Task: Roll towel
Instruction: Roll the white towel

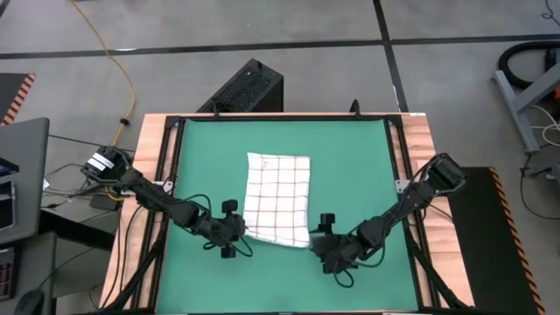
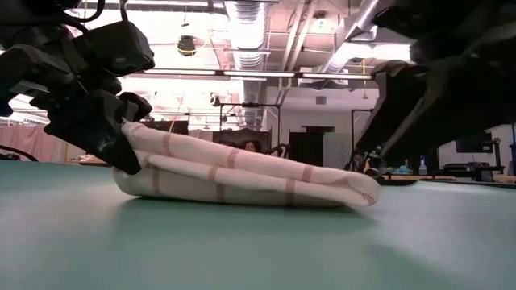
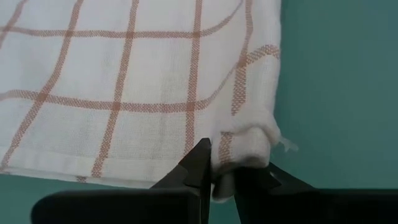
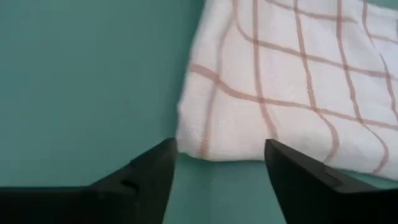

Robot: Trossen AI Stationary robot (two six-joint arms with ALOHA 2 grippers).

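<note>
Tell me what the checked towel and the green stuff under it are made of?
The towel looks like soft woven cloth, probably cotton: the threads of the weave show, and a frayed wisp hangs at its corner. The green mat looks smooth and matte, maybe rubber or vinyl; I can't tell which. It shows no weave and only a dull sheen.

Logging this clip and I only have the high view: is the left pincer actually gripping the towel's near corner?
Observer: Yes. In its wrist view, the left pincer pinches the towel corner between its fingertips.
Operator: And the right pincer?
Observer: The right pincer is open; its wrist view shows the fingers apart, just short of the towel edge, holding nothing.
Operator: Is the towel flat?
Observer: No. The low view shows it folded over in layers on the mat, the left end lifted.
</note>
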